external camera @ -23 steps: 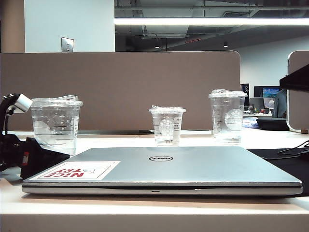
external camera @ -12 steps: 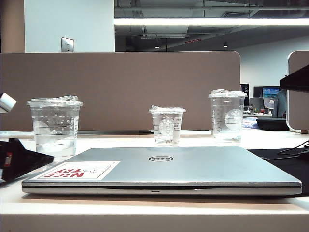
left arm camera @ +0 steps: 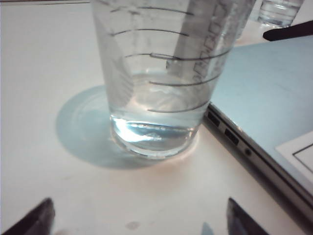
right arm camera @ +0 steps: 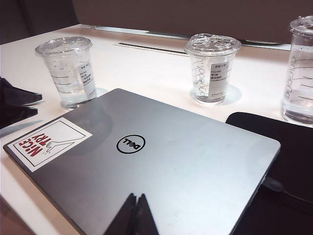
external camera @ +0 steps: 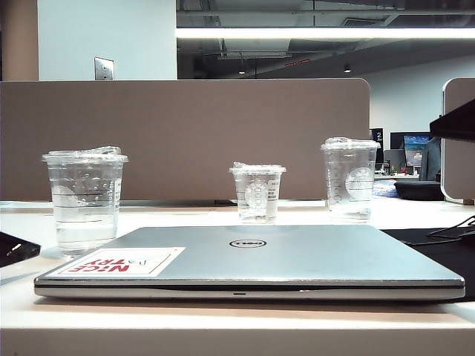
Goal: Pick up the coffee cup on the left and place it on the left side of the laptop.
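White tabletop (external camera: 223,219): coffee cup (external camera: 84,199) stands far-left of my closed laptop (external camera: 252,259); left gripper (left arm camera: 139,220) nearby, jaws spread, empty. Right gripper (right arm camera: 137,214), jaws closed, hangs over the laptop.

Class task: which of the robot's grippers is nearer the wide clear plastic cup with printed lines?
Left. The left gripper is open just before the wide clear plastic cup. The right gripper is shut above the silver-grey laptop, farther away.

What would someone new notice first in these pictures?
The laptop with its red "NICE TRY" sticker fills the front of the table. Three clear cups stand behind it; the left cup sits by its left corner. The open left claw faces that cup, clear of it.
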